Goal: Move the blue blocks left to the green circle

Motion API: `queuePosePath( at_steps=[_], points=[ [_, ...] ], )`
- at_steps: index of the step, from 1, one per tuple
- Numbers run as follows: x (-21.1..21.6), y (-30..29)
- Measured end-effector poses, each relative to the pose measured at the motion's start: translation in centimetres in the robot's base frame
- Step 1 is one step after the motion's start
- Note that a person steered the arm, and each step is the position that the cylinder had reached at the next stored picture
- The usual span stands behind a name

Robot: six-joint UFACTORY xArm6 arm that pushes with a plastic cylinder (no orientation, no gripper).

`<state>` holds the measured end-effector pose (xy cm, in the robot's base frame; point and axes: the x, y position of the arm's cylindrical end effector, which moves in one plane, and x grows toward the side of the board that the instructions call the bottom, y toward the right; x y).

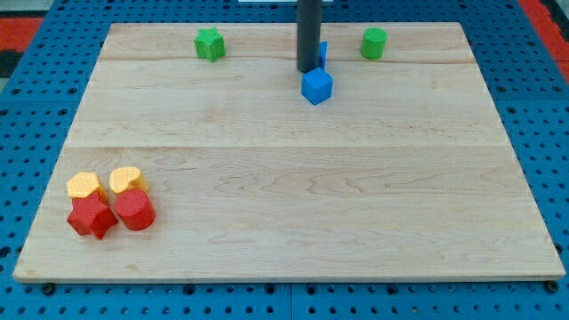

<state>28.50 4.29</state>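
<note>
A blue cube (316, 86) lies near the view's top centre. A second blue block (323, 53) sits just above it, mostly hidden behind my rod, so its shape is unclear. My tip (308, 69) rests on the board just above and left of the blue cube and beside the hidden blue block. A green circle block (374, 43) stands to the right of them at the view's top. A green star-like block (210, 44) stands at the view's top left of centre.
A wooden board (284, 196) lies on a blue pegboard. At the view's lower left sit a cluster of two yellow blocks (83, 185) (126, 180), a red star block (92, 217) and a red round block (135, 211).
</note>
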Motion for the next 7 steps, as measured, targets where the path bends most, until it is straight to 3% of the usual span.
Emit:
queuePosePath(
  at_steps=[1, 2, 3, 4, 5, 7],
  points=[
    [-2.1, 3.5],
    [1.2, 1.9],
    [2.3, -4.8],
    [6.4, -6.9],
    [7.3, -0.8],
    [-1.4, 8.2]
  ],
)
